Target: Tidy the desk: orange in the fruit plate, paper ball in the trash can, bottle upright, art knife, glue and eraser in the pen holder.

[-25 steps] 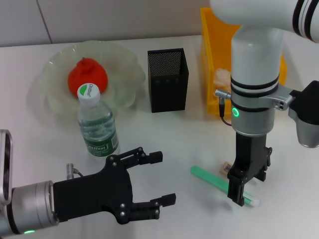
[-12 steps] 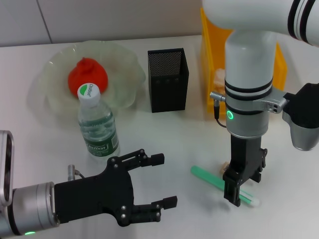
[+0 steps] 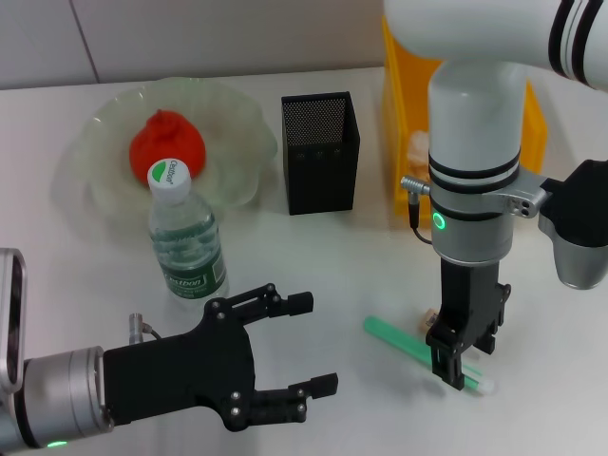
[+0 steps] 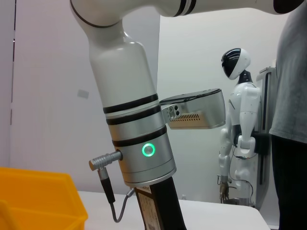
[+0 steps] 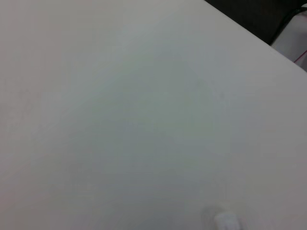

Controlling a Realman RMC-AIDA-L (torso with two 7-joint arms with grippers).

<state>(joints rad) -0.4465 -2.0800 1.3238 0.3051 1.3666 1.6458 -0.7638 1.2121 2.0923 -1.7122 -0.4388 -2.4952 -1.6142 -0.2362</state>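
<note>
Green stick-shaped tool (image 3: pixel 418 348), probably the art knife, flat on the white bench (image 3: pixel 313 256) directly beneath the right end effector (image 3: pixel 463 356). Compared with one second earlier: right arm shifted slightly toward the robot's left and settled over the tool's white-tipped end. Closure state not determinable from the head view; treat the grasp as unconfirmed. Judged step: pick-up of the tool for transfer to the black mesh pen holder (image 3: pixel 320 152). Small tan item (image 3: pixel 430 318), possibly the eraser, just beside the tool.

Left end effector (image 3: pixel 312 342) spread wide, gripping nothing, raised at the near edge.

Already in place: orange (image 3: pixel 168 142) in the fruit plate (image 3: pixel 95 123), bottle (image 3: pixel 185 237) upright, paper ball (image 3: pixel 423 144) in the yellow bin (image 3: pixel 394 114).

Beyond the bench, in the left wrist view: pale wall, white humanoid robot (image 4: pixel 237 120), standing person (image 4: pixel 290 96) partly in view.
</note>
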